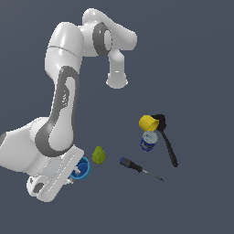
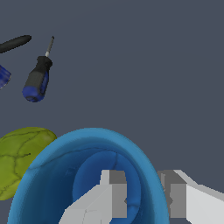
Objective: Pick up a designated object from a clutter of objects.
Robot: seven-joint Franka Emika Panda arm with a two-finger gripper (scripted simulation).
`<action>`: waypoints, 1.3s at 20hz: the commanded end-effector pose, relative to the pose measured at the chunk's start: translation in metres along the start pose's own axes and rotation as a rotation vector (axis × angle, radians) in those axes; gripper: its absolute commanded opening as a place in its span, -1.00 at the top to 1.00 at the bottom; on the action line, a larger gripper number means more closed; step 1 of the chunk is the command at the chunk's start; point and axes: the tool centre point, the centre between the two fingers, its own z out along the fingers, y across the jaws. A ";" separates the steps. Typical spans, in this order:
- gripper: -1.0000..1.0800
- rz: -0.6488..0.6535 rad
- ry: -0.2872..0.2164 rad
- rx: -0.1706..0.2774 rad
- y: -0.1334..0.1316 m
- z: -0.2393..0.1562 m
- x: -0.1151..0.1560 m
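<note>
At seven o'clock in the exterior view sits the smooth, bright blue round cup point(image 2: 57, 175) with its hollow inside, its wall between the spread grey fingers of the gripper point(image 2: 142, 197). A lumpy green-yellow pear point(image 2: 19, 159) lies just beside; the blue-handled screwdriver point(image 2: 37, 78) lies farther off.

Blue cup point(image 1: 82, 168) is half hidden by the arm in the exterior view; the gripper is visible there. In the wrist view, cup point(image 2: 52, 175), pear point(image 2: 19, 159), can point(image 2: 3, 76) and spatula point(image 2: 15, 43) are cut off by edges.
</note>
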 end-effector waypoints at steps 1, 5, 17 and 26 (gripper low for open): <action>1.00 0.000 0.000 0.000 0.000 0.000 0.000; 1.00 0.000 0.000 0.000 -0.001 -0.001 0.000; 1.00 0.000 0.000 0.000 -0.023 -0.023 0.003; 1.00 0.000 -0.001 0.000 -0.063 -0.064 0.008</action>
